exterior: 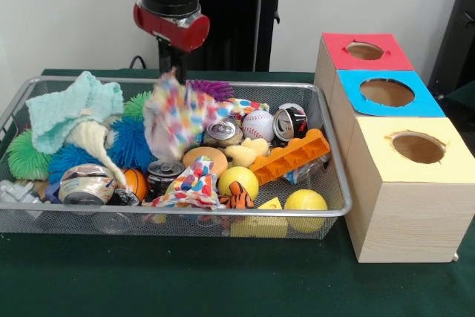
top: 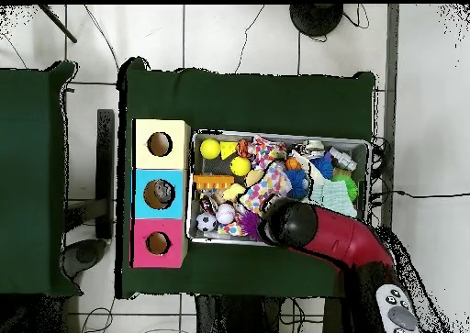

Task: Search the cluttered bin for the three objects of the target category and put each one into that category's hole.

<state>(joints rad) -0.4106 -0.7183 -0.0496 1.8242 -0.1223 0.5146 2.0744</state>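
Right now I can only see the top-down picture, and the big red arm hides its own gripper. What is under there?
Observer: The gripper hangs over the far side of the wire mesh bin, right above a white cloth with coloured dots.
Operator: Is that cloth lying flat?
Observer: No, it stands up in a peak that reaches the gripper. It is pinched.
Operator: What is under the light green knitted cloth?
Observer: The light green knitted cloth is draped over something cream-coloured that pokes out below it.
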